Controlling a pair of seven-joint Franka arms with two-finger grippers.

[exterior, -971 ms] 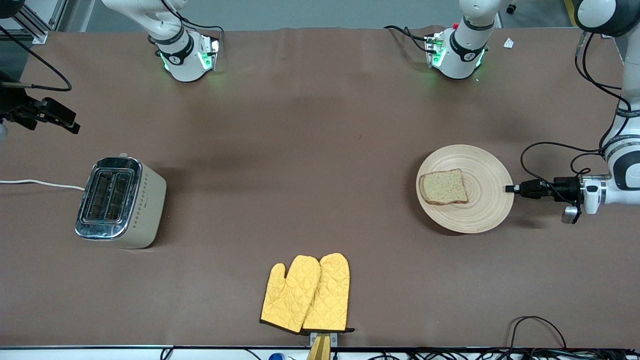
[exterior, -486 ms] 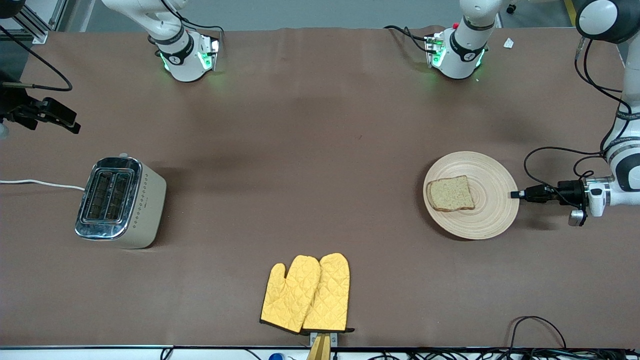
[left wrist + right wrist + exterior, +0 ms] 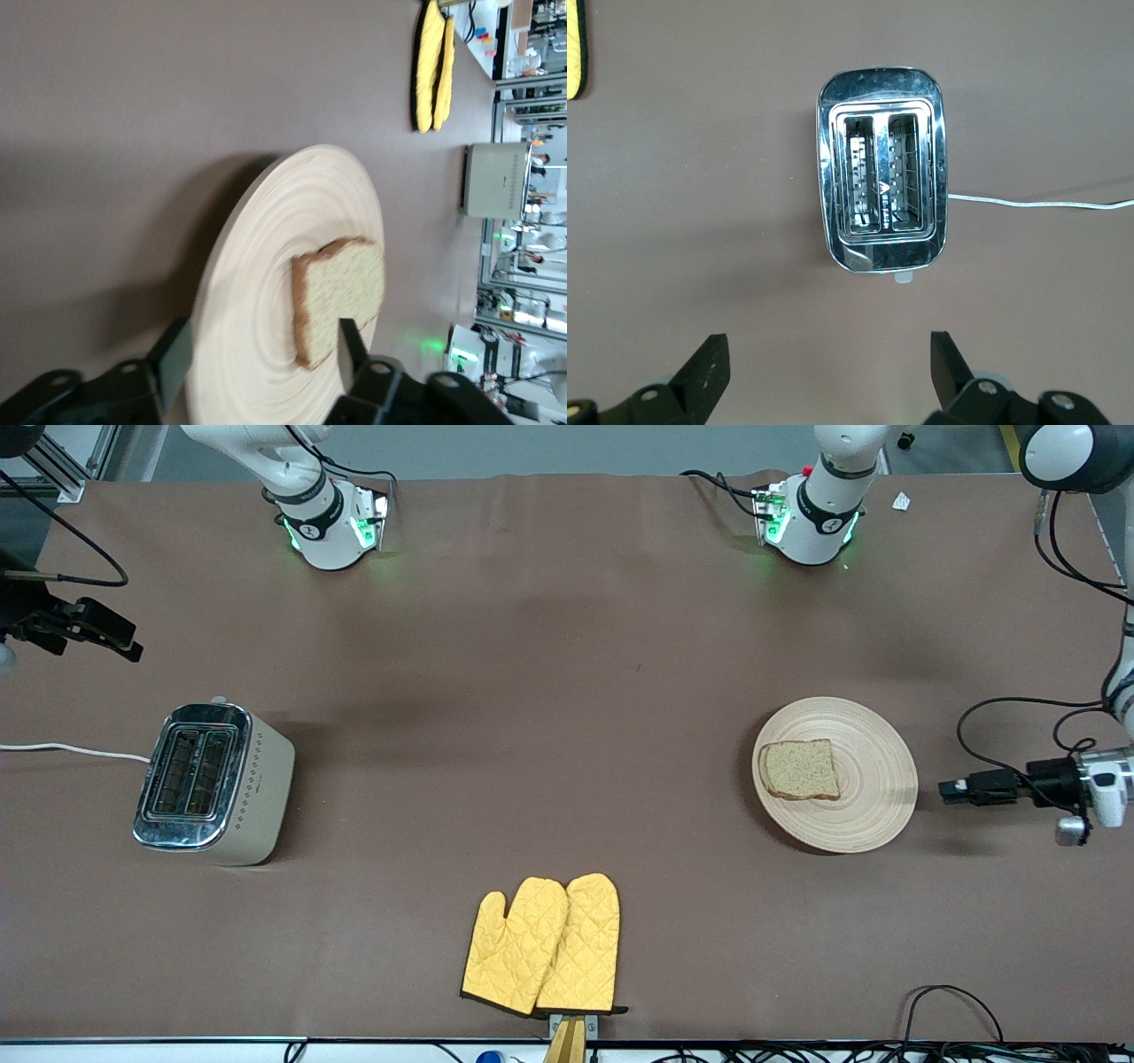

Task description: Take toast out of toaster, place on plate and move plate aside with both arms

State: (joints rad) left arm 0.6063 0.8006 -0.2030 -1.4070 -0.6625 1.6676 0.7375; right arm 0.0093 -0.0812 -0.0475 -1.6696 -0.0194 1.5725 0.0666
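We see the toast (image 3: 800, 770) on the plate (image 3: 873, 797), now apart from our spread left gripper (image 3: 946, 790), which has released the rim and withdrawn; right gripper (image 3: 824, 372) waits spread above the toaster (image 3: 213, 783).

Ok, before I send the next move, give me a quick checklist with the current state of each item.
1. Toast on the plate: ok, it lies flat, off centre.
2. Toaster slots free of bread: ok in the right wrist view.
3. Left gripper free of the plate: ok, jaws open, apart from the rim, toward the left arm's end of the table.
4. Right gripper out of the way: ok, open, waiting above the table near the toaster.
5. Oven mitts apart from the plate: ok, nearer the front camera.
6. Plate aside enough: cannot tell.
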